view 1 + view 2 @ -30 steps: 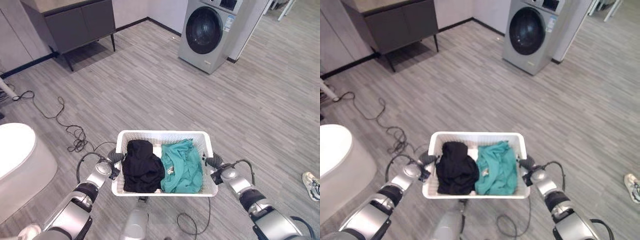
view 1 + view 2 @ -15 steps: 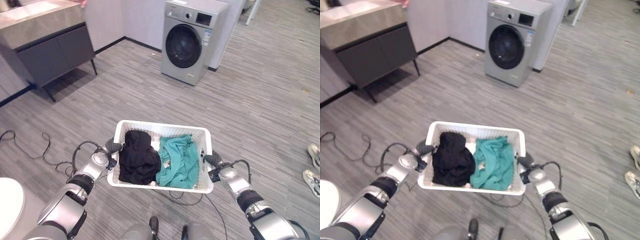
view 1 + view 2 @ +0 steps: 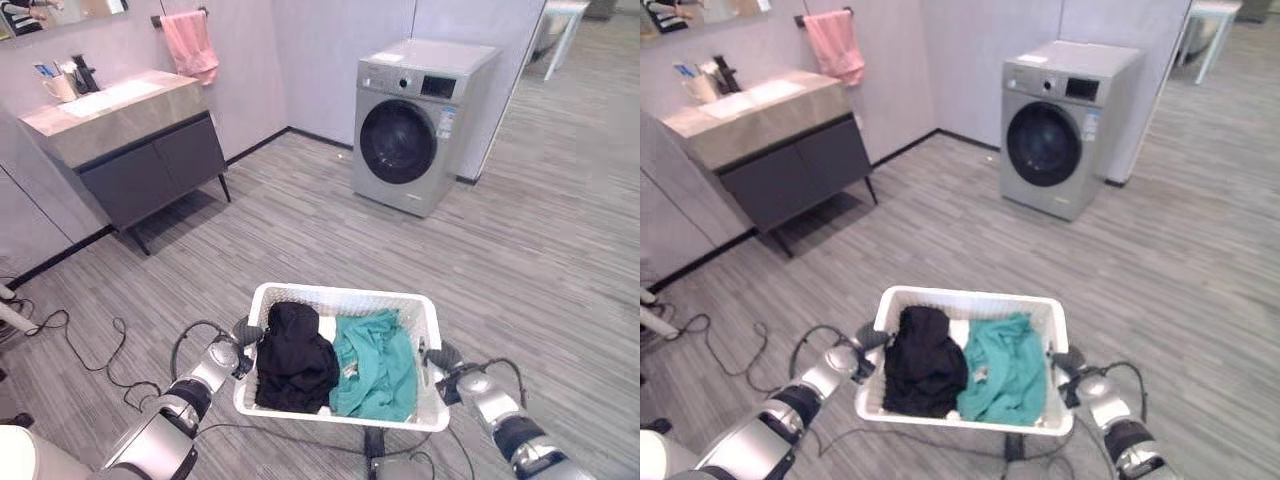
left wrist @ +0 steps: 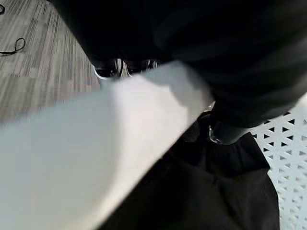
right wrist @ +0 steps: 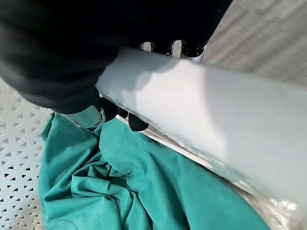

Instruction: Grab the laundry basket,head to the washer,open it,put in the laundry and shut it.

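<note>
Laundry basket point(image 3: 340, 297) between left robot hand point(image 3: 243, 335) and right robot hand point(image 3: 443, 358)

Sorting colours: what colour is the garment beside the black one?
Teal garment, clearest in the right wrist view.

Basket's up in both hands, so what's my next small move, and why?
Probably walk forward, veering slightly right, toward the washer. The left hand and right hand grip the basket rims, clothes loaded, but the washer stands well across the floor, door shut.
</note>
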`<state>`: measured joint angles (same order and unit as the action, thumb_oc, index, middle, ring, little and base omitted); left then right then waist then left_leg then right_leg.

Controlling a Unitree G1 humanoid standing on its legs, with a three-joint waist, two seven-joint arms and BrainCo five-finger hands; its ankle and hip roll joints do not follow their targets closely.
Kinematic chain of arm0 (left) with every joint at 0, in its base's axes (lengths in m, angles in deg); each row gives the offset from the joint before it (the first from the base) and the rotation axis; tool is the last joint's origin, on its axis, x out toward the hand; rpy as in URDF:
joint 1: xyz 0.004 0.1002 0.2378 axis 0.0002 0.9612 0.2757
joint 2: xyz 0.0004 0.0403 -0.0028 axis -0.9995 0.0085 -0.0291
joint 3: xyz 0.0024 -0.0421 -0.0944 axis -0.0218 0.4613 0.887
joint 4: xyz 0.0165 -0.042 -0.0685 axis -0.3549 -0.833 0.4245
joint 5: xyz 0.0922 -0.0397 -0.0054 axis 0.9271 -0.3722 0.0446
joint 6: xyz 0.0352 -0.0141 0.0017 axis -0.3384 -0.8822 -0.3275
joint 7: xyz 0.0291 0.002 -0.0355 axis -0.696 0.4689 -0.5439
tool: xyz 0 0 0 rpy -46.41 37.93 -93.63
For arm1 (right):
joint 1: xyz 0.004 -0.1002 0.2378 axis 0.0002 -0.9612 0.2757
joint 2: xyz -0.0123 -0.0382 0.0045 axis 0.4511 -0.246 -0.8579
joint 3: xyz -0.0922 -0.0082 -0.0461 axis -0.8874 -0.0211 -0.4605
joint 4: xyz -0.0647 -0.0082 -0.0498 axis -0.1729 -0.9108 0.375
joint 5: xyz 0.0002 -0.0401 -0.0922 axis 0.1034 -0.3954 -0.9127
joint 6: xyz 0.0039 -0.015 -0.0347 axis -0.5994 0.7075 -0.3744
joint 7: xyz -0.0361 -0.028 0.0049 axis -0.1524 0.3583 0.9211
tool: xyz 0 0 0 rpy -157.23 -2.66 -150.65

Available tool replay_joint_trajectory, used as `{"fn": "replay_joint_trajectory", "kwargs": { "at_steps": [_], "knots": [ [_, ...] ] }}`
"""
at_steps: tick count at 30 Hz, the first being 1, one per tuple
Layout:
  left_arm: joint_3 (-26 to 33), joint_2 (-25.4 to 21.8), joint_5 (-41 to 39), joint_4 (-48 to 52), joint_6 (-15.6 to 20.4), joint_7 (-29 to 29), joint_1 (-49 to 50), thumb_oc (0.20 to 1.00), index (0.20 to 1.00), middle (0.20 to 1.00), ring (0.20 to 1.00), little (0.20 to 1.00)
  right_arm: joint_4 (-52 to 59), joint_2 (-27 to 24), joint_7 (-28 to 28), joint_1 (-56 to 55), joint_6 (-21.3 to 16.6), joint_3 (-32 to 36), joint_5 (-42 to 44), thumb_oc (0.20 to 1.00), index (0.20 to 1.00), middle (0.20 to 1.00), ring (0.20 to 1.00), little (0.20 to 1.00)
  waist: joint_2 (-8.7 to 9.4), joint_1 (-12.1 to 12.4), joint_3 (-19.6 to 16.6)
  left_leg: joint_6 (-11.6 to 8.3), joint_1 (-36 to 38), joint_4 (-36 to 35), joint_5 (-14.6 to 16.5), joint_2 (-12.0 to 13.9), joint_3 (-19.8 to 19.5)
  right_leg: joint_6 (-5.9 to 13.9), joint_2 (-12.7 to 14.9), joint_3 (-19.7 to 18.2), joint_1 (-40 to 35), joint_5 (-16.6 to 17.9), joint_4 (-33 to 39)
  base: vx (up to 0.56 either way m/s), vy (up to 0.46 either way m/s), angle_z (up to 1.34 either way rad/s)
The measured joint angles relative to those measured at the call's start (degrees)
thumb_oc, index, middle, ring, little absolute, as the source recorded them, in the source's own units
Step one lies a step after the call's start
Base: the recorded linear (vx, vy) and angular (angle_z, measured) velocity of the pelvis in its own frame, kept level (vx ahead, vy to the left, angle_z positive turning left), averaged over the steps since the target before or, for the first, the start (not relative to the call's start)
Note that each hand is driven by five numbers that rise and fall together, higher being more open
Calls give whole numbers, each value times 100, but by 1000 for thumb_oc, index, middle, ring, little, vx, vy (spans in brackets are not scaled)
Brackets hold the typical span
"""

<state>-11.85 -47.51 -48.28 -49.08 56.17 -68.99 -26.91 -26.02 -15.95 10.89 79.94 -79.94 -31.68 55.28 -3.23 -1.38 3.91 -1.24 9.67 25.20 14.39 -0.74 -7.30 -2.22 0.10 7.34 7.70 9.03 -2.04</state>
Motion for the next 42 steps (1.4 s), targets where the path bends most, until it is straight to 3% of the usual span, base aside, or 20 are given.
{"fn": "replay_joint_trajectory", "kwargs": {
  "at_steps": [1, 2, 3, 4, 7, 9, 12, 13, 15, 20, 23, 24, 26, 27, 29, 30, 31, 35, 38, 42],
  "knots": [
    [153, -14, -9, 32, 15, 6, -6, 200, 200, 200, 200, 200, 2, 18, 17, 57, -35, -1, 0, 200, 200, 200, 200, 200, 83, 44, -8, -93, -556, 1387, -486, 250, 193, -269, -283, -1, -270, -290, -12, 350, -544, -18],
    [167, -42, -18, 81, 19, 4, -20, 200, 200, 200, 200, 200, 52, 16, 28, 61, -43, -8, 2, 200, 200, 200, 200, 200, 170, 75, -14, 2, -807, 1858, -938, 318, 257, -379, -386, -16, -358, -374, 9, 222, -390, -25],
    [174, -170, -46, 186, 23, 8, -65, 200, 200, 200, 200, 200, 185, 24, 54, 73, -42, -20, 3, 200, 200, 200, 200, 200, 385, 155, 38, 199, -1292, 2602, -1928, 522, 564, -476, -440, -33, -524, -433, 135, 171, -242, -13],
    [173, -268, -63, 283, 25, 6, -86, 200, 200, 200, 200, 200, 244, 52, 68, 110, -43, -11, 4, 200, 200, 200, 200, 200, 530, 109, 90, 256, -1496, 2954, -2017, 747, 840, -485, -461, -14, -627, -409, 219, 234, -181, -2],
    [173, -408, -120, 512, 30, 0, -234, 200, 200, 200, 200, 200, 281, 75, 223, 310, -41, 79, 18, 200, 200, 200, 200, 200, 1022, 229, 334, 49, -2244, 2242, -923, 880, 1129, -745, -479, -167, -976, -635, 401, 309, -108, 1],
    [168, -425, -222, 518, -8, -15, -251, 200, 200, 200, 200, 200, 306, 45, 238, 458, -45, 98, 48, 200, 200, 200, 200, 200, 969, 311, 474, -130, -2463, 707, -778, 731, 1162, -466, -517, -237, -1285, -723, 604, 241, 12, -27],
    [158, -436, -232, 541, 2, -22, -280, 200, 200, 200, 200, 200, 234, 59, 256, 486, -49, 68, 73, 200, 200, 200, 200, 200, 828, 470, 638, -363, -2559, -927, -1117, 542, 1198, -126, -638, -238, -1672, -936, 699, 345, 43, -21],
    [149, -437, -231, 548, 2, -12, -300, 200, 200, 200, 200, 200, 194, 32, 264, 490, -50, 6, 78, 200, 200, 200, 200, 200, 746, 545, 677, -300, -2599, -1894, -1479, 383, 923, -32, -737, -262, -1800, -1062, 697, 350, 35, -16],
    [145, -448, -233, 495, -3, -10, -288, 200, 200, 200, 200, 200, 146, 73, 271, 500, -60, -33, 113, 200, 200, 200, 200, 200, 629, 745, 756, -339, -2686, -2576, -1787, 207, 552, -146, -919, -483, -2026, -1182, 694, 339, 43, -36],
    [150, -486, -242, 326, -6, -2, -217, 200, 200, 200, 200, 200, -137, 296, 267, 556, -76, -120, 117, 200, 200, 200, 200, 200, 665, 1123, 883, -61, -2851, -2712, -2014, -150, 478, -21, -1020, -728, -2534, -1377, 692, 313, 96, -39],
    [151, -524, -243, 373, -2, 8, -23, 200, 200, 200, 200, 200, -190, 343, 205, 516, -76, -146, 114, 200, 200, 200, 200, 200, 526, 1216, 836, 502, -2197, -2780, -1808, -63, 647, 64, -1202, -859, -3040, -1443, 682, 392, 187, -42],
    [156, -613, -242, 401, -2, 2, -33, 200, 200, 200, 200, 200, -207, 444, 227, 510, -77, -143, 113, 200, 200, 200, 200, 200, 743, 1168, 877, 599, -2023, -2731, -2251, -108, 734, 90, -1116, -856, -3144, -1529, 408, 401, 189, -22],
    [151, -668, -243, 441, -1, 41, -29, 200, 200, 200, 200, 200, -201, 464, 211, 504, -77, -133, 114, 200, 200, 200, 200, 200, 861, 1195, 829, 612, -1934, -2582, -2260, -130, 823, 97, -1028, -831, -3025, -1543, -58, 375, 200, -26],
    [151, -704, -240, 525, 2, 48, -32, 200, 200, 200, 200, 200, -196, 502, 199, 468, -108, -18, 113, 200, 200, 200, 200, 200, 887, 1198, 808, 771, -1841, -2399, -2414, -208, 838, 326, -956, -769, -2962, -1607, -549, 479, 296, -28],
    [150, -727, -240, 621, 3, 44, -84, 200, 200, 200, 200, 200, -187, 526, 210, 417, -137, 64, 115, 200, 200, 200, 200, 200, 933, 1131, 773, 946, -1516, -2427, -2157, -370, 819, 698, -654, -485, -2530, -1814, -1735, 313, 234, -20],
    [150, -724, -238, 625, 2, 45, -128, 200, 200, 200, 200, 200, -183, 529, 204, 412, -158, 116, 115, 200, 200, 200, 200, 200, 915, 1099, 769, 972, -1437, -2420, -2053, -410, 835, 910, -580, -501, -2266, -1635, -2350, 203, 229, -6],
    [168, -719, -235, 692, 8, 38, -172, 200, 200, 200, 200, 200, -58, 546, 206, 310, -168, 256, 113, 200, 200, 200, 200, 200, 866, 1038, 780, 993, -1212, -2457, -2035, -491, 765, 1270, -341, -343, -1565, -1562, -3729, 210, 241, -3],
    [170, -660, -218, 707, 5, 47, -190, 200, 200, 200, 200, 200, -13, 542, 188, 147, -182, 366, 112, 200, 200, 200, 200, 200, 546, 839, 928, 1121, -547, -2410, -1668, -482, 710, 1247, 227, -11, -290, -1570, -5421, 215, 179, 7],
    [125, -621, -206, 683, 5, 72, -193, 200, 200, 200, 200, 200, -235, 549, 152, 105, -304, 346, 115, 200, 200, 200, 200, 200, 370, 678, 934, 1120, -145, -2436, -1369, -487, 450, 1036, 605, 421, 599, -1691, -4726, 330, 83, 36],
    [82, -545, -158, 443, -2, 172, -184, 200, 200, 200, 200, 200, -416, 554, 14, 76, -305, 231, 114, 200, 200, 200, 200, 200, 335, 496, 852, 697, 81, -2436, -1116, -527, 277, 912, 509, 403, 1005, -1436, -2595, 307, -72, 58]
  ]
}}
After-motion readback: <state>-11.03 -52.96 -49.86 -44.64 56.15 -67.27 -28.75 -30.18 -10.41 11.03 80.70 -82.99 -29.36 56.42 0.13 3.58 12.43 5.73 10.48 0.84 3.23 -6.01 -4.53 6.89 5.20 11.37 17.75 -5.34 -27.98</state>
